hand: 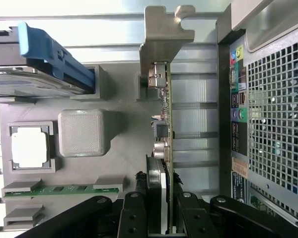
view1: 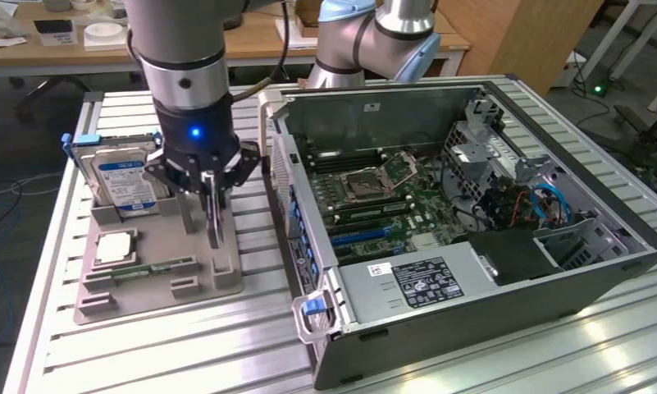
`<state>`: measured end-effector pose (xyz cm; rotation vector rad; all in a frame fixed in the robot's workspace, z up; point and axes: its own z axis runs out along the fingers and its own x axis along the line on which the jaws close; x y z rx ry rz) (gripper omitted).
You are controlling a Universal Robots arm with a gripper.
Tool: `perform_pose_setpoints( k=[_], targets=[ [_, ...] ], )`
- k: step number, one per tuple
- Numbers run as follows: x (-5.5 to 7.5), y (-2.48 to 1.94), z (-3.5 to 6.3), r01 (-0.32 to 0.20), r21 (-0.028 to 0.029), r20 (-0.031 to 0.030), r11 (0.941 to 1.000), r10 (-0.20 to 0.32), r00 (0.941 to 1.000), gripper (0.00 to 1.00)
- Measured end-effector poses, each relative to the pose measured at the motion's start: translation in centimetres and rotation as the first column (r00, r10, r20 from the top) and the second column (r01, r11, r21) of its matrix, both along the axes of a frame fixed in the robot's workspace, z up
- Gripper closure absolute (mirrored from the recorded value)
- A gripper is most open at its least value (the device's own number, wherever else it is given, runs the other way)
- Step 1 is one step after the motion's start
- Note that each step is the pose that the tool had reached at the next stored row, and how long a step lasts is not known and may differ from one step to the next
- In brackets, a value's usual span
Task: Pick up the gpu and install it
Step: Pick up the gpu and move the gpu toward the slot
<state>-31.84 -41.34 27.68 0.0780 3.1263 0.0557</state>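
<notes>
— What's at the exterior view's left?
— A hard drive [view1: 125,182] stands in the gray tray [view1: 142,300]. To its right the gpu [hand: 167,119] stands on edge at the tray. I can't tell whether it is seated or lifted.
— Which way does it run?
— Its long axis is level, along the tray and parallel with the ported wall of the computer case [view1: 449,336]. The bracket [hand: 165,44] end points away from the gripper [hand: 160,197].
— Its look?
— A thin board with a green edge, a dark face and a pale metal bracket.
— The jaws?
— Opening at the card's two faces.
</notes>
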Motion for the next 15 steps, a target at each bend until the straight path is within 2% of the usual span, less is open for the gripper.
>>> perform_pose_setpoints(
  k=[15],
  targets=[
    [0.0, 0.0, 2.94, 0.0, -0.0028, 0.0001, 1.0, 0.0, 1.0, 0.72]
  ],
)
